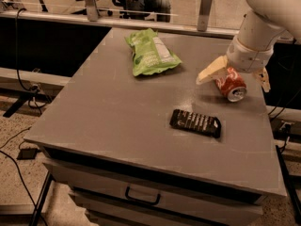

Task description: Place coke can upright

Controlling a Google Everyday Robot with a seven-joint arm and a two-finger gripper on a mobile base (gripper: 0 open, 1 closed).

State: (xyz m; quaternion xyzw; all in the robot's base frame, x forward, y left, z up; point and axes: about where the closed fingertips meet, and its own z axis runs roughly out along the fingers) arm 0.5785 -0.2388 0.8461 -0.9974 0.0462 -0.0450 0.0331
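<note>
Coke can, the small red aluminium one with the silver pull-tab top (231, 85), is lying on its side right under the two-finger gripper (233, 84), with the silver end pointing toward the camera. The gripper's cream fingers (211, 72) are spread wide, one on each side of the can, and nothing is pinched as far as I can see. My take: it should close across the round body near the middle, not on the ends. Squeeze gently, since thin aluminium dents. Then lift a bit before rotating so the base swings down without scraping, and set it flat before letting go. A round can may roll off whichever finger touches first, so closing evenly matters. Moving out from the gripper, the flat black snack bar wrapper (195, 123) lies near on the camera side, apart from the can and probably out of the swing. The crumpled green chip bag (153, 55) is well apart, out past the long finger toward the far side of the grey table top (108, 117). Bigger worry imo is the table edge near the can on the arm's side: one roll that way and it's gone.
</note>
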